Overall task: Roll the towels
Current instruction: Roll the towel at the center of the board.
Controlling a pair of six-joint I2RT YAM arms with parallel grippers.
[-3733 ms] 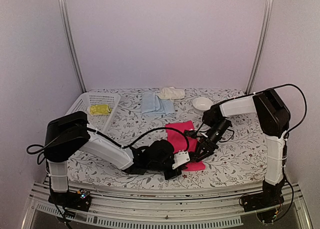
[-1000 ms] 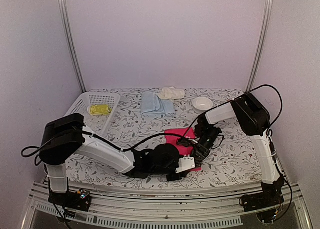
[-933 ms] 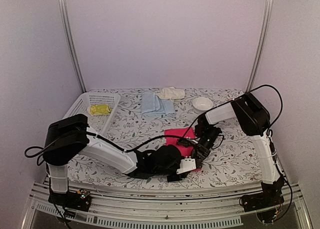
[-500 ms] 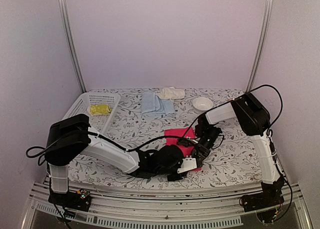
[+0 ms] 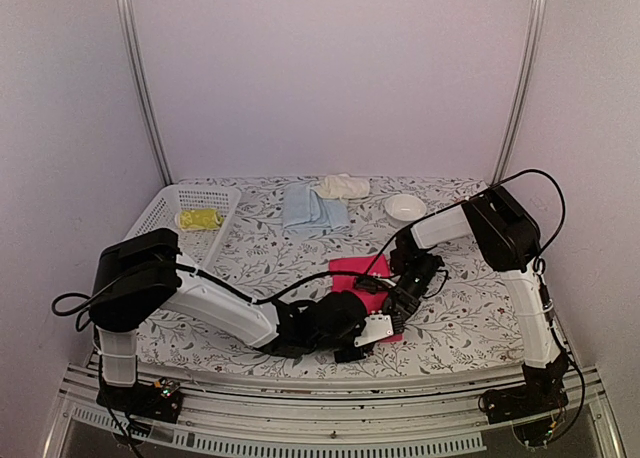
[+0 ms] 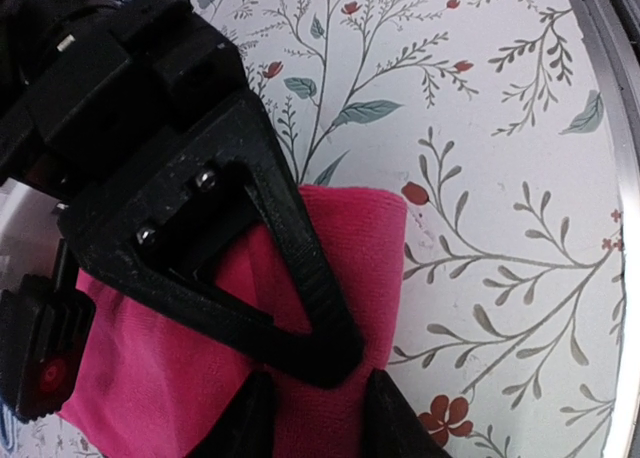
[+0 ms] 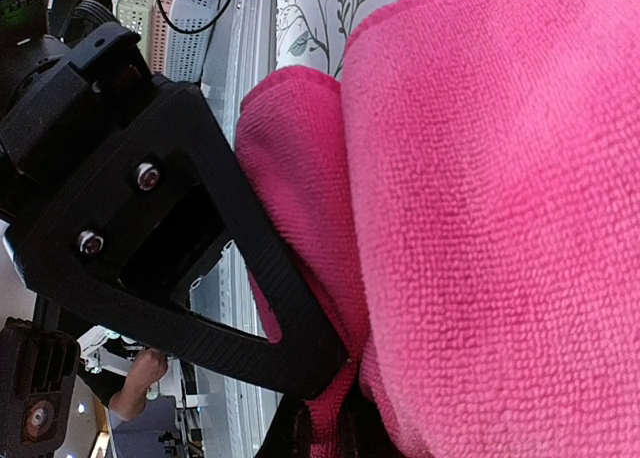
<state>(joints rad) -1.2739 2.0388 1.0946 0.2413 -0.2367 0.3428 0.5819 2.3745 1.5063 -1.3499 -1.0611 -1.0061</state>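
Pink towel (image 5: 352, 271) lies near-centre on the table (image 5: 470, 318), long axis running near to far; left gripper (image 6: 320, 418) is part open around its near folded end and right gripper pinches it, so rolling should proceed toward the far edge.

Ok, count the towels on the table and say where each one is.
4. Pink towel at the front middle; light blue towel at the back middle; cream towel just behind it to the right; yellow towel inside the white basket, back left. More may be hidden.
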